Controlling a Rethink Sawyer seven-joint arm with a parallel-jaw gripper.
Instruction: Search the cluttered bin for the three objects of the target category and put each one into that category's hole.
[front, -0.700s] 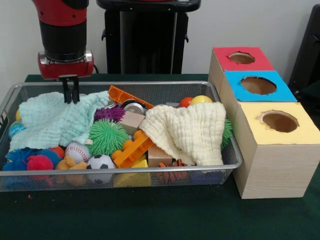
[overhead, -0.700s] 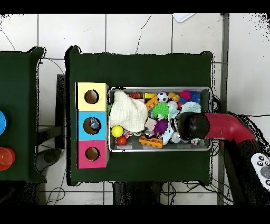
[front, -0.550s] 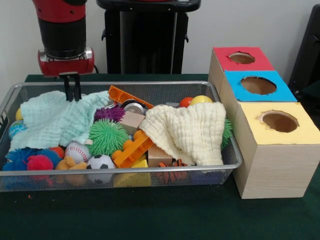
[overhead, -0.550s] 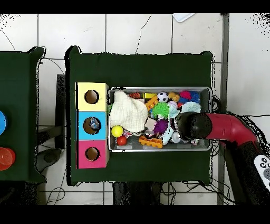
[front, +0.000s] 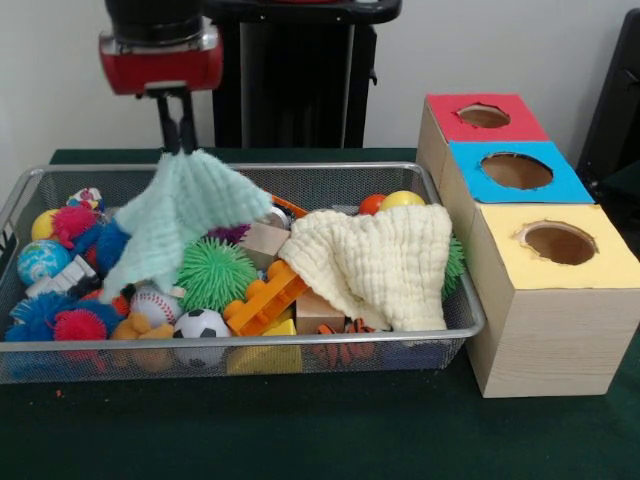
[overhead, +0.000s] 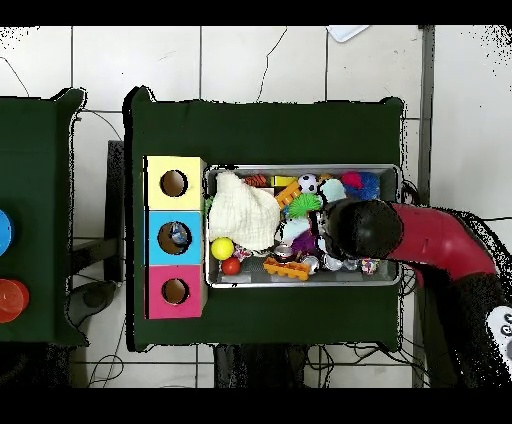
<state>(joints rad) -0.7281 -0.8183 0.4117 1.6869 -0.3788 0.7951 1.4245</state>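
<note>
My gripper (front: 177, 148) is shut on a corner of the mint green cloth (front: 180, 215) and holds it up above the left half of the wire bin (front: 250, 343). The cloth hangs as a tent over the toys. Under it show a green spiky ball (front: 215, 272), a baseball (front: 155, 303), a soccer ball (front: 201, 323), a globe ball (front: 38, 262) and pink and blue fuzzy balls (front: 75, 222). In the overhead view the arm (overhead: 365, 228) covers the gripper. A yellow ball (front: 402, 198) and a red ball (front: 372, 204) lie at the bin's back right.
A cream cloth (front: 380, 260) drapes over the bin's right part. Orange bricks (front: 265, 297) and wooden blocks (front: 262, 240) lie in the middle. Right of the bin stands a wooden box with a red hole (front: 484, 116), a blue hole (front: 516, 171) and a yellow hole (front: 559, 243).
The gripper has risen and shifted right with the mint cloth in it. The cloth came off the bin's left end and uncovered several balls there.
</note>
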